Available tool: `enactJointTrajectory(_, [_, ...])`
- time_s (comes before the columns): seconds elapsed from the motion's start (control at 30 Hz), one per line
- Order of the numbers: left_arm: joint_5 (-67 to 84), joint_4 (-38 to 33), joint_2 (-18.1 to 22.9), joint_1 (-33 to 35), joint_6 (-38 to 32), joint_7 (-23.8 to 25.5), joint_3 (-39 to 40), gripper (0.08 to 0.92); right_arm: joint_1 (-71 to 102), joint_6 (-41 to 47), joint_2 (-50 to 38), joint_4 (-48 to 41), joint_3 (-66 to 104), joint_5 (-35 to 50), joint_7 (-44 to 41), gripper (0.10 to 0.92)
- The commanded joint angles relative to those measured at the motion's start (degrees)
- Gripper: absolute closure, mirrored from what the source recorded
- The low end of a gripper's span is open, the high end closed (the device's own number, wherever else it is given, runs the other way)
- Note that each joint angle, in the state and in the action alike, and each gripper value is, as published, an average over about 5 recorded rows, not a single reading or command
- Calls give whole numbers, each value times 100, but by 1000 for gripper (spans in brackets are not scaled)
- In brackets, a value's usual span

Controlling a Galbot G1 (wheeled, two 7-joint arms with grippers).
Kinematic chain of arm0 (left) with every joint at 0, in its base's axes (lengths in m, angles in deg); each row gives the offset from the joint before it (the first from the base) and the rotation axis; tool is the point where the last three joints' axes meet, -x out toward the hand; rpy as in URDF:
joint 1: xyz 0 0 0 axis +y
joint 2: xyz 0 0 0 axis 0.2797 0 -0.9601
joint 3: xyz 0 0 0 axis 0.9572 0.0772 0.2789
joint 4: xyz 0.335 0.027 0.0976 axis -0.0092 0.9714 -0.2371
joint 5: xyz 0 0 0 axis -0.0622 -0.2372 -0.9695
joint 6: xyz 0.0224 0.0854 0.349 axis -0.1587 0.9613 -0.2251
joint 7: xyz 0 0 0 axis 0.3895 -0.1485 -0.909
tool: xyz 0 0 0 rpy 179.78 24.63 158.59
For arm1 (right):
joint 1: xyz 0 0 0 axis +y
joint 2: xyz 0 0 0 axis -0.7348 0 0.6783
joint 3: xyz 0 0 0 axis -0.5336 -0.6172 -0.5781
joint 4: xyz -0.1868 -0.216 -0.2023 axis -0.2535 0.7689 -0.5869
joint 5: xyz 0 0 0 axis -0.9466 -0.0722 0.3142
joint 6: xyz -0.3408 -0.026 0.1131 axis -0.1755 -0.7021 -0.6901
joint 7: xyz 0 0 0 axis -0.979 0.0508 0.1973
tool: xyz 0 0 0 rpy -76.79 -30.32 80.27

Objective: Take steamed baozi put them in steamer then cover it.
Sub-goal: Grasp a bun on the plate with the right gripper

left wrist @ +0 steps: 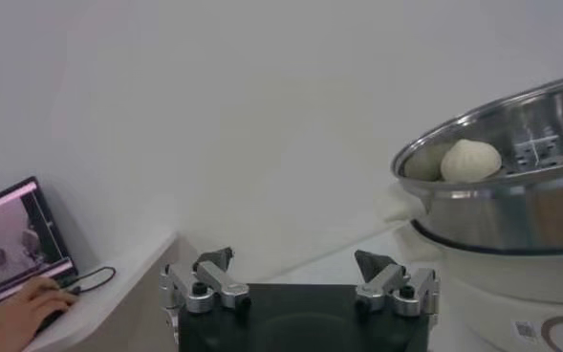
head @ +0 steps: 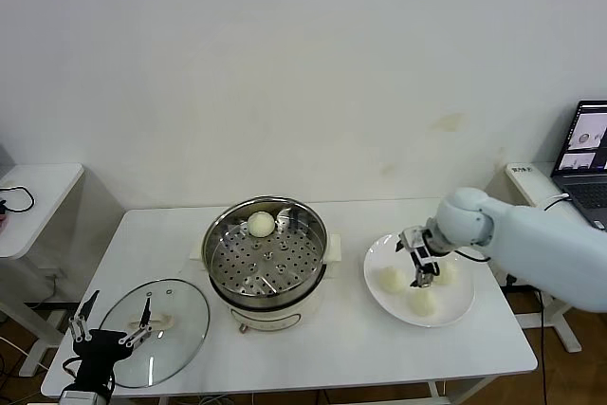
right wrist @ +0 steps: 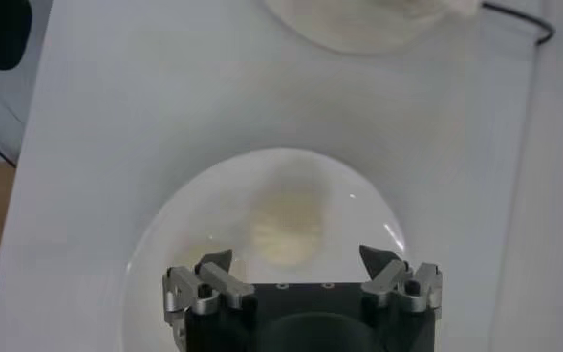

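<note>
A white table holds a steel steamer [head: 266,258] with one steamed baozi [head: 261,224] already on its perforated tray. Three more baozi lie on a white plate [head: 465,305] to its right. The right gripper [head: 421,263] hangs over that plate with its jaws spread wide and nothing between them.

In the right wrist view, one pale bun [right wrist: 286,225] sits just ahead of the open jaws and roughly centred between them. It looks soft, light and easily dented, so it probably wants a gentle pinch across its widest part rather than a hard clamp. A second bun seems to lie under the gripper body, though that part is hard to make out.

The left gripper [head: 106,327] waits at the table's front corner, jaws released, beside the glass cover [head: 180,315]. Only the head view shows all three plated buns. The left wrist view shows the steamer's [left wrist: 510,206] side wall, with the loaded bun [left wrist: 470,160] peeking over its rim.
</note>
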Motion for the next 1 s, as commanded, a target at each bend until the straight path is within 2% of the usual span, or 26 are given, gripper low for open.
enactJointTrajectory(0.03, [-19, 55, -6, -16, -11, -3, 7, 177, 524, 83, 301, -453, 243, -209, -14, 203])
enactJointTrajectory(0.7, [-40, 156, -20, -86, -28, -10, 1, 177, 877, -8, 874, -1396, 636, -594, 41, 206])
enactJointTrajectory(0.8, [-43, 153, -14, -94, -27, -11, 5, 177, 881, -3, 886, -1435, 659, -576, 33, 230])
enactJointTrajectory(1.0, [-48, 120, -6, -77, -29, -13, 3, 177, 892, -13, 895, -1457, 707, -498, -11, 346])
